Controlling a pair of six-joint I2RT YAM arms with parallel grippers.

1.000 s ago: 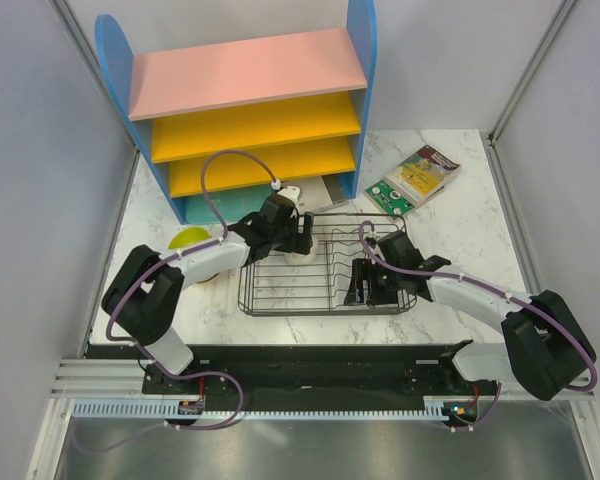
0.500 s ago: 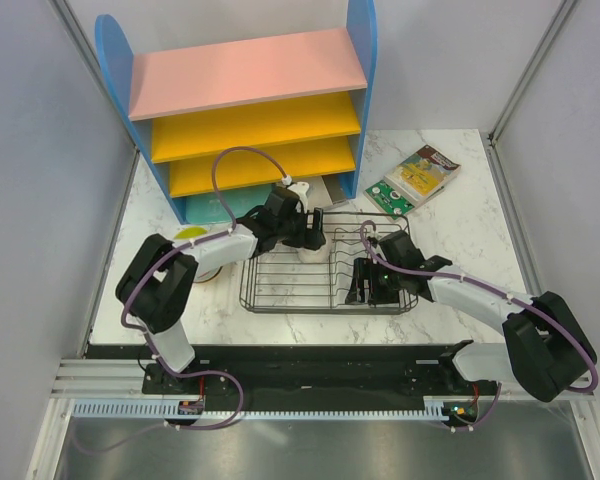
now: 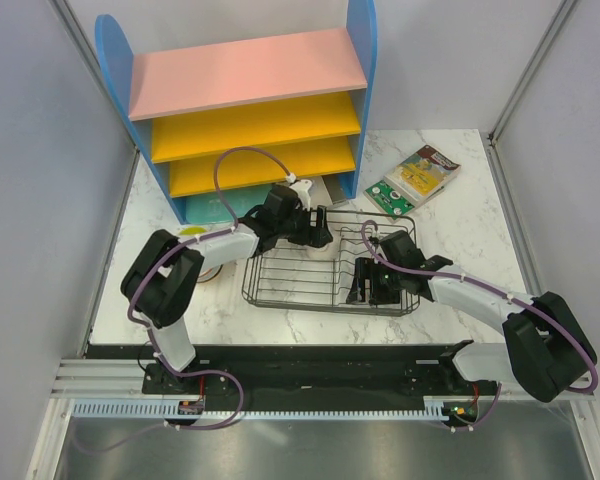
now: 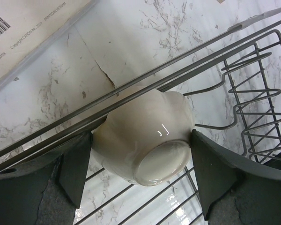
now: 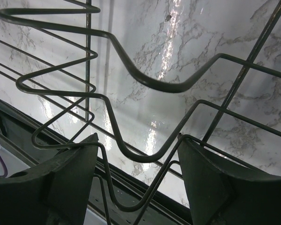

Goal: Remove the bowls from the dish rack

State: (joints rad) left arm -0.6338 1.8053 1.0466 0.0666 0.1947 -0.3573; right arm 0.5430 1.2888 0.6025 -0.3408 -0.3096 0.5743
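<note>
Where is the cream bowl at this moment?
In the left wrist view, the cream bowl lies tipped against the dish rack's far rail, between the left gripper's fingers.

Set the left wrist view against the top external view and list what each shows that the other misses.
Only the left wrist view: the white bowl close up, its glossy foot facing the camera, and a barcode label. Only the top external view: the blue shelf unit, the booklets and the right gripper. Both: the left gripper flanking that bowl, the dish rack and the marble table.
</note>
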